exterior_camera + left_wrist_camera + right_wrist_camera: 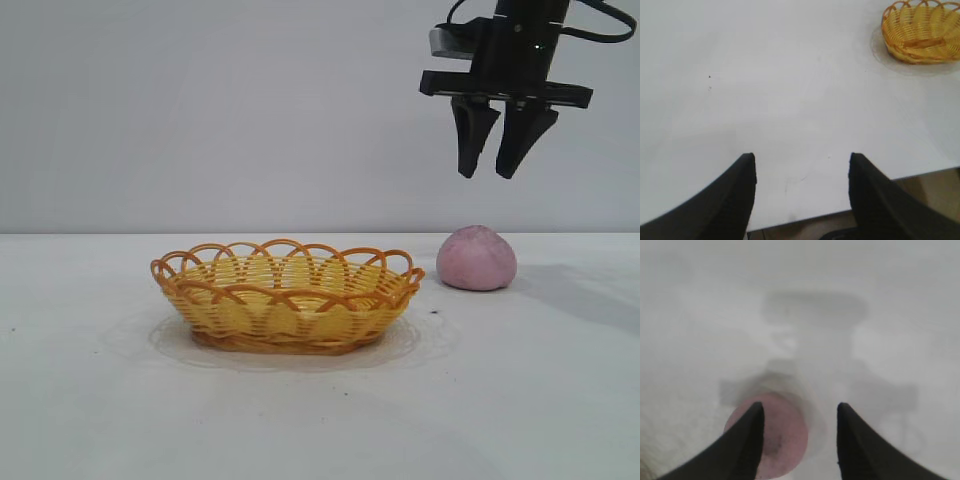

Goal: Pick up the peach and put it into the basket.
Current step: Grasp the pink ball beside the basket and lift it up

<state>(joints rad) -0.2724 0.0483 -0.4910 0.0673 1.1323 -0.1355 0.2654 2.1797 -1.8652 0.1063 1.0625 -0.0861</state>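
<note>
Basket (285, 295) up front on desk (90, 420), empty. Peach (477, 258) at its 2 o'clock, untouched. Right end effector (494, 168) spread, hanging above peach. Left end effector (802, 167) spread too, far off. Pick & drop both left.

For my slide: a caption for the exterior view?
Right gripper, jaws open, hangs above the pinkish-purple domed peach beside the empty yellow wicker basket.

Right gripper (799, 412): jaws parted, empty, pointing down at the surface (700, 315)
Peach (782, 432): on the surface below, partly behind one jaw
</note>
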